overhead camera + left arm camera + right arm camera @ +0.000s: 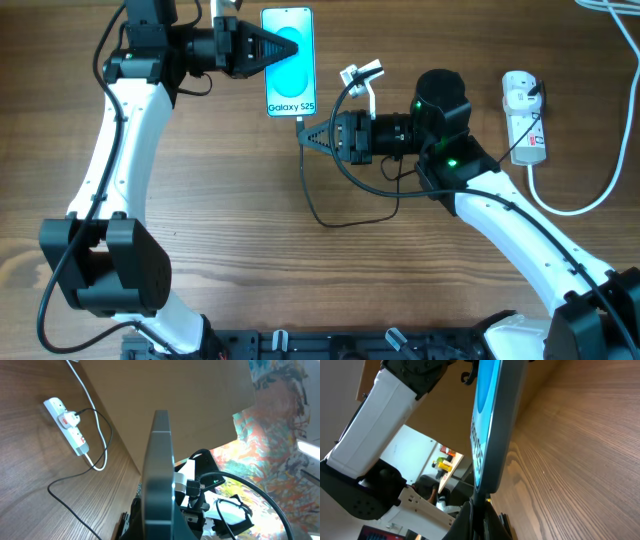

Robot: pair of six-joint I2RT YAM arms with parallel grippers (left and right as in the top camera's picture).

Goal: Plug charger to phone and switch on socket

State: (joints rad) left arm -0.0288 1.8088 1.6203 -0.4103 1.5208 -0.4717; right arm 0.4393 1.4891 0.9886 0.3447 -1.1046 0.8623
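Note:
The phone (292, 95) is held in the air well above the table, its cyan screen up. My left gripper (284, 48) reaches in from the left and is shut on the phone's front and back; the left wrist view shows the phone's dark edge (159, 470) between the jaws (162, 527). My right gripper (309, 137) is shut on the charger's plug tip (479, 496), which sits against the phone's bottom edge (492, 435). The black charger cable (311, 195) loops across the table. The white socket (524, 125) lies at the right, with a plug adapter in it (69, 420).
The socket's white cord (600, 190) curves along the right edge of the table. The black cable trails over the wood towards the socket (75, 510). The arm bases stand at the front edge.

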